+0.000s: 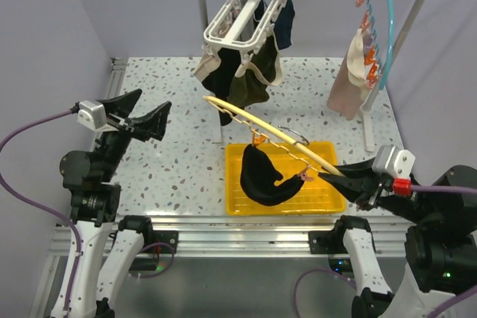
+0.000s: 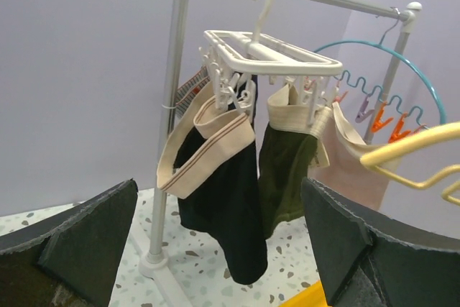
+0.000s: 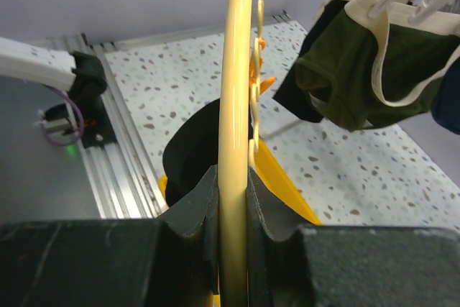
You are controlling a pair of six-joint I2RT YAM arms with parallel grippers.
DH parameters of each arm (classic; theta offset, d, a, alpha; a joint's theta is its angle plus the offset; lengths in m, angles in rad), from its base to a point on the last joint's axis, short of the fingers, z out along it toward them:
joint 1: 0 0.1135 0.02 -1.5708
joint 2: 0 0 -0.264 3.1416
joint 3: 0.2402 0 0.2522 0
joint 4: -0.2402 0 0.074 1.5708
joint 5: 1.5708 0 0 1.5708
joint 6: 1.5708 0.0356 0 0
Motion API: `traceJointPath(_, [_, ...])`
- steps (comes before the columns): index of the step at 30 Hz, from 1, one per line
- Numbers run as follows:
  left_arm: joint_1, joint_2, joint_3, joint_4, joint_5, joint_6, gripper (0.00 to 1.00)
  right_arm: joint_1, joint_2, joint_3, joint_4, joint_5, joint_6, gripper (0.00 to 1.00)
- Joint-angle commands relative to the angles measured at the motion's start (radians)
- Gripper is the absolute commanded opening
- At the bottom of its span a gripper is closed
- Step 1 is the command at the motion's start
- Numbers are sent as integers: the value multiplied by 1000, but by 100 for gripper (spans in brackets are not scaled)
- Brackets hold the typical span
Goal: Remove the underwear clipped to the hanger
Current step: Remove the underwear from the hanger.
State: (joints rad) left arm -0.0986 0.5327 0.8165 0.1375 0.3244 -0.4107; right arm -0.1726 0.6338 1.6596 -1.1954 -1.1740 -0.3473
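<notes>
My right gripper [image 1: 328, 173] is shut on the bar of a yellow hanger [image 1: 276, 133], held slanting above the yellow tray [image 1: 328, 199]. A black underwear [image 1: 261, 176] hangs from this hanger by small orange clips and droops in the air above the tray. In the right wrist view the jaws [image 3: 233, 177] press both sides of the yellow bar [image 3: 233, 91], with the black underwear [image 3: 190, 156] just behind. My left gripper [image 1: 145, 109] is open and empty, raised over the table's left side. In its view [image 2: 219, 192] it faces the rack.
A white clip hanger [image 1: 246, 5] on the rack holds black [image 2: 223, 206], olive-and-cream [image 2: 284, 170], striped and navy [image 1: 285, 24] garments. A teal hanger [image 1: 384, 20] with orange clips holds a pink-beige garment [image 1: 350, 83]. The rack's posts stand at the back.
</notes>
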Motion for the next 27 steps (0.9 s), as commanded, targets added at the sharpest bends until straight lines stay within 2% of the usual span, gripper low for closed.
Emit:
traceJointPath(1, [5, -19, 39, 14, 103, -40, 100, -11, 26, -65, 349, -131, 243, 0])
traceJointPath(2, [7, -20, 49, 13, 119, -52, 100, -13, 35, -83, 478, -151, 296, 0])
traceJointPath(5, [5, -28, 88, 4, 172, -103, 100, -28, 61, -139, 714, -188, 488, 0])
traceJointPath(8, [5, -43, 119, -4, 196, -152, 100, -30, 76, -196, 900, -208, 612, 0])
traceJointPath(18, [5, 6, 159, 7, 237, -198, 100, 8, 228, -132, 1019, -266, 680, 0])
traceJointPath(23, [5, 41, 170, 20, 257, -201, 100, 203, 382, -54, 997, -247, 685, 0])
traceJointPath(27, [5, 49, 184, 16, 262, -204, 100, 283, 455, -3, 1008, -190, 700, 0])
